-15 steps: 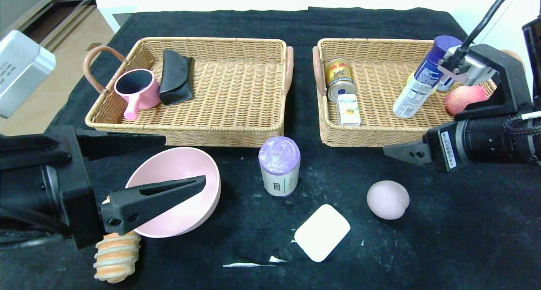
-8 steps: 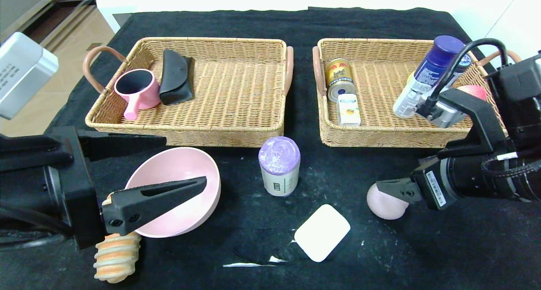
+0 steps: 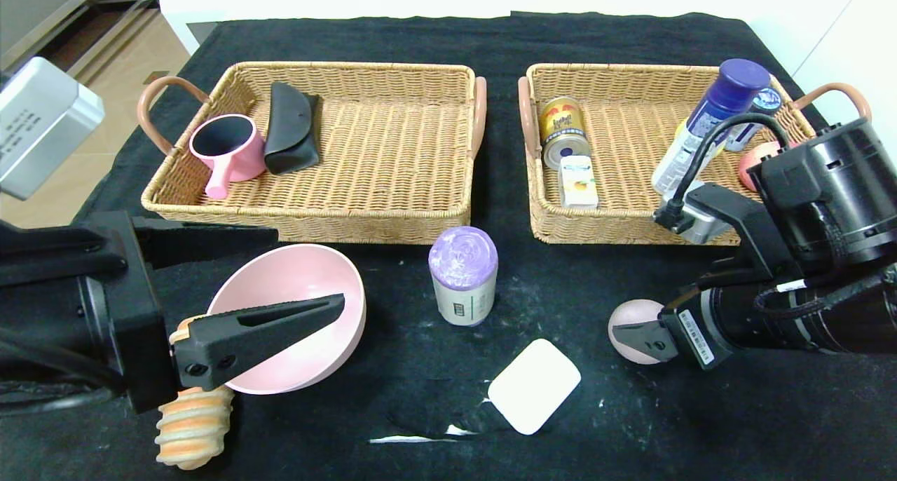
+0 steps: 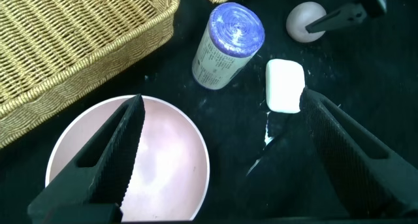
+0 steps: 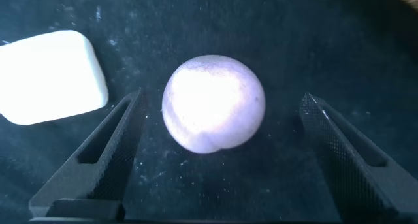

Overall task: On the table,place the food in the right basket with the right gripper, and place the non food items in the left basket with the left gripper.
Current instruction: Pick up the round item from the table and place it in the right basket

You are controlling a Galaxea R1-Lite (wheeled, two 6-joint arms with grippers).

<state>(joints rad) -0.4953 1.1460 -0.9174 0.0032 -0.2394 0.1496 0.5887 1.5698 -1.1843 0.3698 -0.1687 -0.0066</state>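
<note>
A pale lilac round bun (image 3: pixel 626 321) lies on the black cloth at the front right. My right gripper (image 3: pixel 633 332) is low around it, open. In the right wrist view the bun (image 5: pixel 213 103) sits between the two spread fingers, touching neither. My left gripper (image 3: pixel 307 267) hangs open over a pink bowl (image 3: pixel 294 274) at the front left. The left wrist view shows the bowl (image 4: pixel 163 165) under one finger, with a purple-lidded canister (image 4: pixel 228 44) and a white block (image 4: pixel 285 85) beyond. An orange striped spiral roll (image 3: pixel 190 428) lies under the left arm.
The left basket (image 3: pixel 392 151) holds a pink cup (image 3: pixel 228 151) and a black pouch (image 3: pixel 291 127). In the right basket (image 3: pixel 624 137) are a can (image 3: pixel 563 130), a small carton (image 3: pixel 579 181), a spray bottle (image 3: pixel 704 127) and a peach (image 3: pixel 753 165). The canister (image 3: pixel 463 276) and white block (image 3: pixel 534 385) sit mid-table.
My right arm has come down and forward from over the right basket to the lilac bun, its fingers now on either side of it. The left arm has barely moved.
</note>
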